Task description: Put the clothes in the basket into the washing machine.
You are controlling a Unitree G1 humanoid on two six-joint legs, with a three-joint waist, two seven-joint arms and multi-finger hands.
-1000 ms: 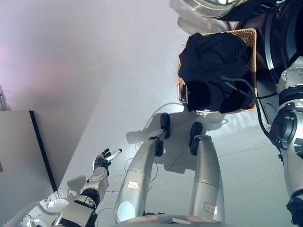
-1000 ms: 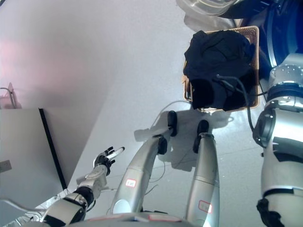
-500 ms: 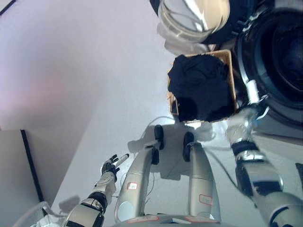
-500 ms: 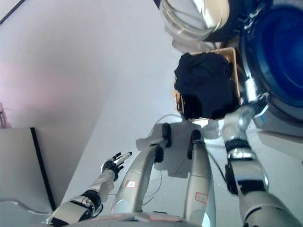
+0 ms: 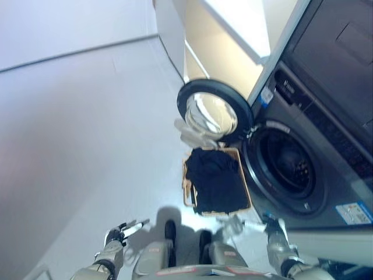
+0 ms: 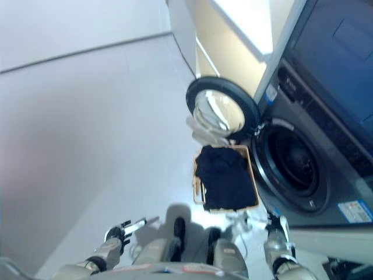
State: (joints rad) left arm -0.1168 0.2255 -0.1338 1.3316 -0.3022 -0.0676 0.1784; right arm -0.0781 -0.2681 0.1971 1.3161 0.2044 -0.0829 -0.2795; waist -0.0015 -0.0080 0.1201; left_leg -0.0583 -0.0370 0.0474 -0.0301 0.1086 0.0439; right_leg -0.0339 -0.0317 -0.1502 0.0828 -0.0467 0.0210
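A wicker basket (image 5: 187, 192) heaped with black clothes (image 5: 217, 181) stands on the floor right in front of the washing machine (image 5: 315, 146). The machine's round door (image 5: 214, 114) is swung open to the left, above the basket, and the dark drum (image 5: 288, 169) is exposed. My left hand (image 5: 119, 232) is low at the bottom left, far from the basket, open with its fingers spread and holding nothing. My right hand (image 5: 270, 224) shows small at the bottom right, just below the basket's near right corner and in front of the machine. Its fingers are too small to read.
A second dark appliance (image 5: 344, 46) sits on top of the washing machine. A pale cabinet (image 5: 233, 35) stands beyond the open door. Grey floor (image 5: 76, 128) spreads out to the left of the basket.
The camera has swung upward, so the whole washing machine and its open door now show and the basket looks smaller. My right forearm has dropped to the bottom edge. The left hand stays spread.
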